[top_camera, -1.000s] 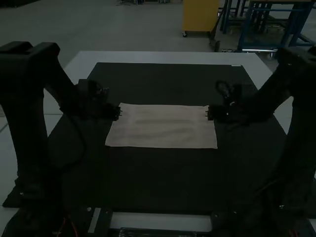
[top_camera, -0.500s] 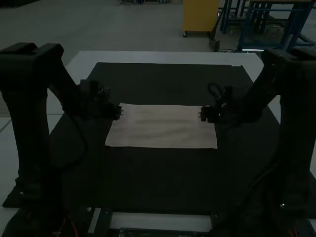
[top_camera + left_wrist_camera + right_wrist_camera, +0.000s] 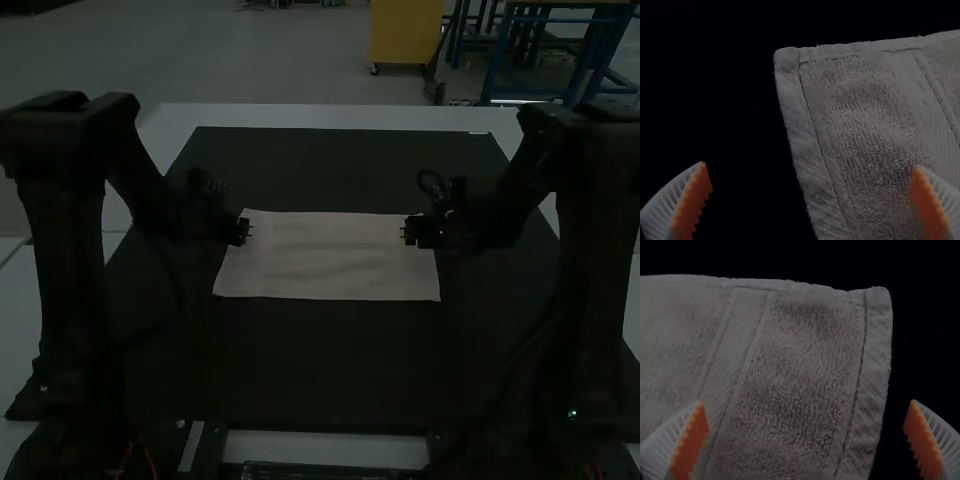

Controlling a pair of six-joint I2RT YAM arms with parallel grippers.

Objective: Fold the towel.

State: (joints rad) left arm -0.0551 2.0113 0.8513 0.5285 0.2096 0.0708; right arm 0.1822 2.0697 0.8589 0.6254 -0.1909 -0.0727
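High view shows the towel (image 3: 330, 262) lying flat mid-frame on a dark mat (image 3: 320, 370); left gripper (image 3: 249, 231) and right gripper (image 3: 404, 232), fingers apart, obstruct its side edges.

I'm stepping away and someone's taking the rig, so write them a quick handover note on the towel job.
Left gripper, white and orange: open, empty, straddling the towel's side edge near its far left corner.
Right gripper, same type: open, empty, likewise near the far right corner.
Pale rectangular terry towel: lying flat, wider than deep, on the black mat.
Done: both grippers are at the corners. I can't tell whether the towel is already folded once.
Left: grip it, then make the fold, probably from the far edge.
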